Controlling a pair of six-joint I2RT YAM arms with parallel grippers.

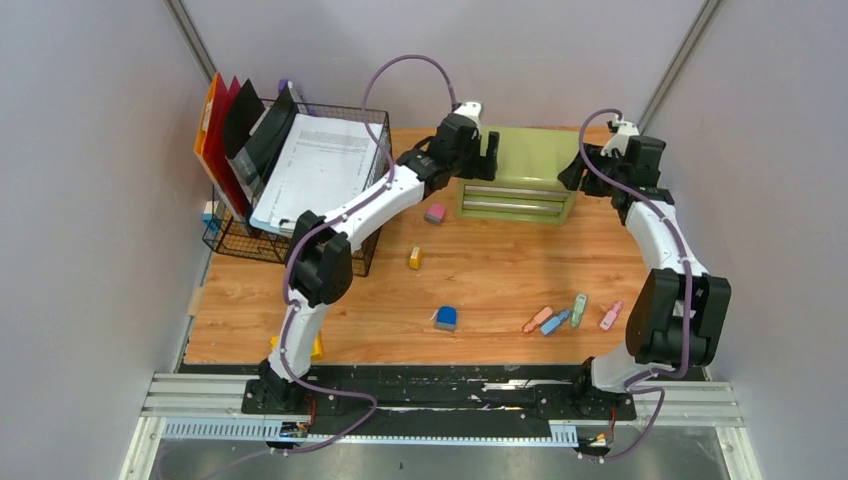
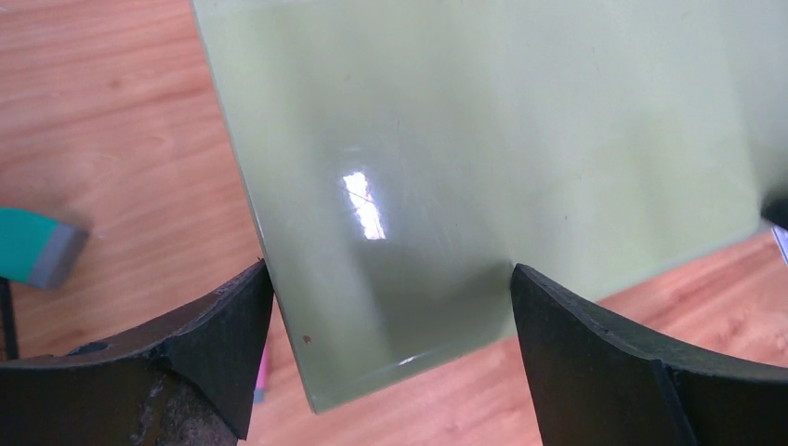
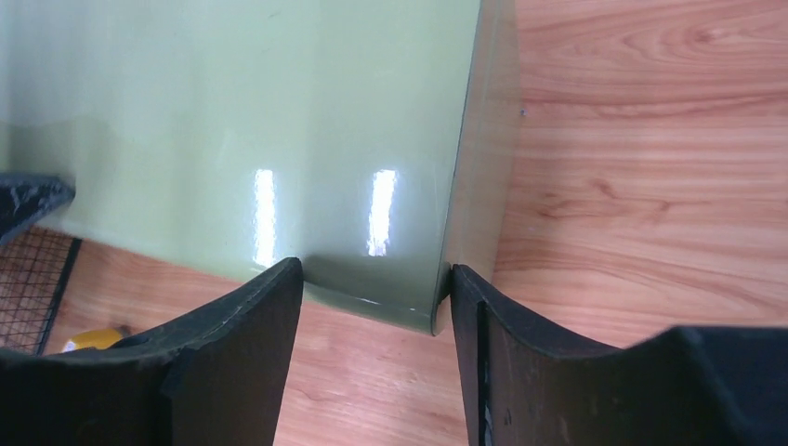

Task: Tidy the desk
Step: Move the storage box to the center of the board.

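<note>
At the far edge of the surface point(image 1: 480, 270), the left tool point(image 2: 387, 279) and right tool point(image 3: 376, 269) hover open and empty, flanking the green cabinet point(image 1: 520, 170); next, I judge, both must press in evenly.

Left arm point(image 1: 350, 215) extends forward and to the right from its base, elbow folded low, wrist at far centre. Left hand point(image 2: 388, 279) points more forward than down, its 2 fingers point(image 2: 223, 334) spread wide. Right arm point(image 1: 660, 235) reaches forward, elbow bent outward. Right hand point(image 3: 376, 269) points more forward than down, fingers point(image 3: 232, 344) parted more narrowly
</note>
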